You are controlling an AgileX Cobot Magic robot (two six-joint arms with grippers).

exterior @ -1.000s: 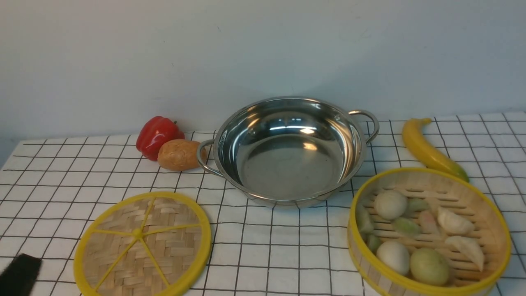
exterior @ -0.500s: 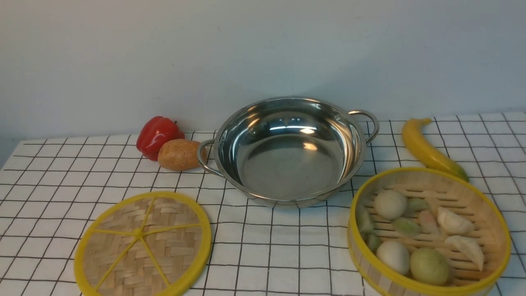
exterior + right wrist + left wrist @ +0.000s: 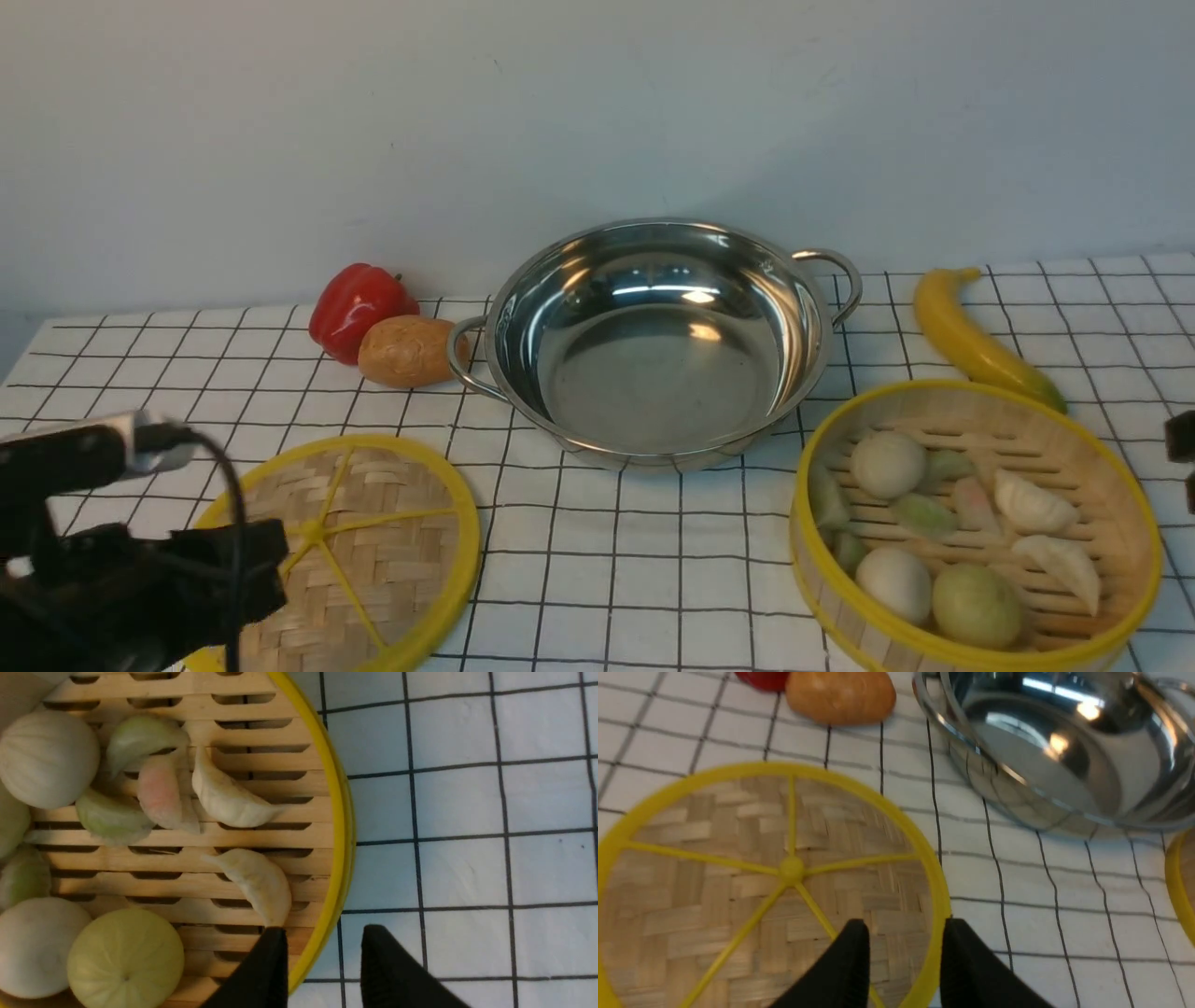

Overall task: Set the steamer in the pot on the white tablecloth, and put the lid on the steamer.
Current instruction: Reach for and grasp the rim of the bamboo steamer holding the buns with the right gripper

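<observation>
Across the whole table lies the white tablecloth (image 3: 597, 579) with its thin black grid, and a plain pale wall (image 3: 597, 112) behind. The pot (image 3: 653, 373) sits mid-back, just bare shiny steel inside. The steamer (image 3: 971, 385) is on the cloth front right, loaded with buns (image 3: 887, 464) and dumplings (image 3: 1032, 504). The lid (image 3: 392, 523) lies flat front left. A red pepper (image 3: 355, 303) and a potato (image 3: 408, 351) sit left of the pot, with a banana (image 3: 971, 341) behind the steamer. The left gripper (image 3: 903, 926) has its jaws narrowly apart, well above the lid. The right gripper (image 3: 322, 933) is the same over the steamer's rim.

lid (image 3: 373, 541) left, steamer (image 3: 1027, 422) right — pot (image 3: 653, 373) behind
</observation>
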